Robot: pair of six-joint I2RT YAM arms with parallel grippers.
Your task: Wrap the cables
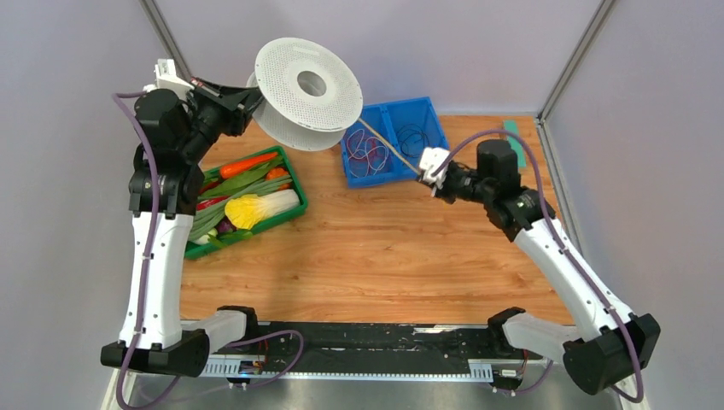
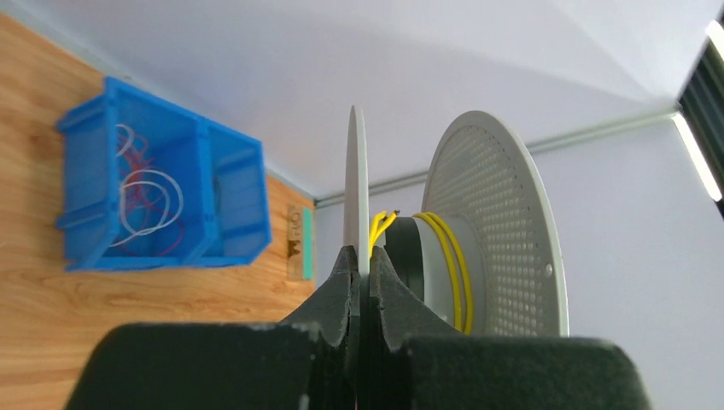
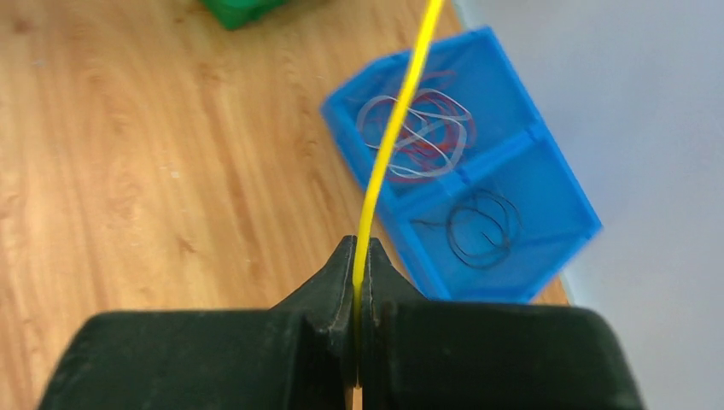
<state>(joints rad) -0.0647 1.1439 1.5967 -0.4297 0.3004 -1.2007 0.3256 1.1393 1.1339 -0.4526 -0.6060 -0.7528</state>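
Observation:
My left gripper is shut on one flange of a white perforated spool and holds it up at the back left. In the left wrist view the gripper pinches the thin flange, and yellow cable is wound a few turns round the hub. My right gripper is shut on the yellow cable, which runs taut up to the spool. In the right wrist view the gripper clamps the cable between its tips.
A blue two-compartment bin stands at the back, with a red and white wire tangle and a thin black wire. A green tray of toy vegetables lies left of centre.

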